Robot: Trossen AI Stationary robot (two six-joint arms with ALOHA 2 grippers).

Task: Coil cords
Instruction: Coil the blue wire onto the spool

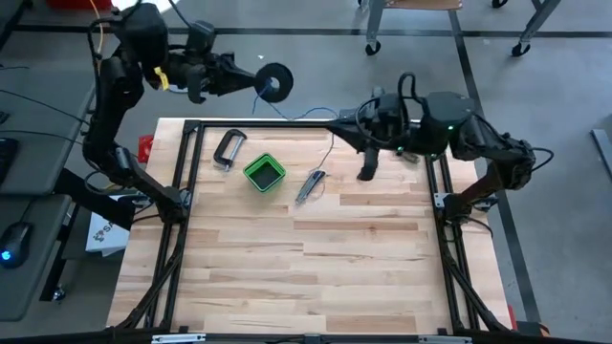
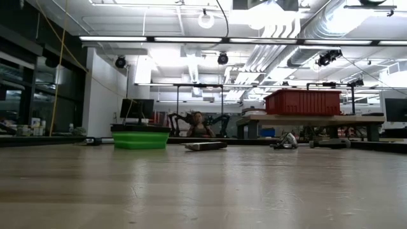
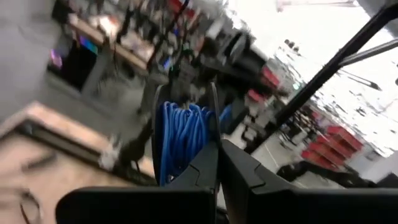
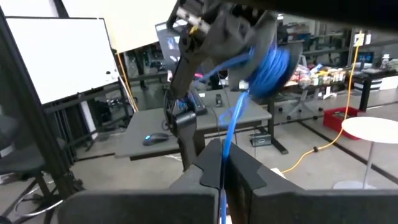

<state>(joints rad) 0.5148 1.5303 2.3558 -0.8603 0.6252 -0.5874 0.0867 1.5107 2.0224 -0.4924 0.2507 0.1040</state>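
Observation:
The cord is a thin blue wire, partly wound on a small round dark spool. My left gripper, beyond the table's far edge, is shut on the spool, which hangs high in the air. My right gripper, over the table's far edge, is shut on the wire a short way from the spool. From the spool the wire runs across to my right gripper. Its free length drops toward the table near a small metal tool. Neither gripper shows in the low view. My left gripper pinches one dark side disc of the spool at its rim between its two fingers. The fingers come in level, and the spool is edge-on to them with its blue windings showing. The spool is lifted clear of everything. My right gripper pinches the single blue wire between its two fingertips, which point level toward the spool. The wire rises from the fingers to the spool slack, with bends and a curl in it, clear of the table.
On the far part of the table lie a green box, a metal clamp and a dark object below my right arm. A black frame borders the table. A person sits in the room beyond.

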